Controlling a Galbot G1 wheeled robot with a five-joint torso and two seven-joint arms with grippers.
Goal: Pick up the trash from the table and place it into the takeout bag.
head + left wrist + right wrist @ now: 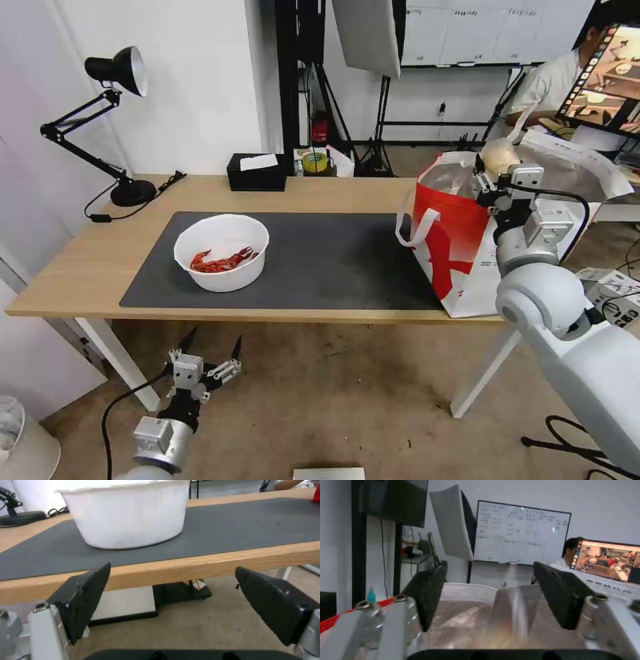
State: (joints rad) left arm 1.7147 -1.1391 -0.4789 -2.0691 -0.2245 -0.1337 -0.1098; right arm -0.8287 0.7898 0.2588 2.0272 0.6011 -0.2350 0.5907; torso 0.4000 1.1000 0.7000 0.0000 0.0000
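The left gripper hangs spread below the table edge; its wrist camera faces the bowl's wall, while overhead reveals crayfish shells. Farther off, the right gripper, fingers parted and empty, hovers above the foil-lined bag.

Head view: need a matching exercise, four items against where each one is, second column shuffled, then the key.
1. white round bowl of red crayfish shells
2. boxy white takeout bag with red panel
3. left end effector
4. right end effector

A. open, above the bag's foil-lined mouth
B. on the left part of the dark grey mat
C. open, below the front edge of the light-wood table
D. standing at the table's right end

Pairs: 1-B, 2-D, 3-C, 4-A
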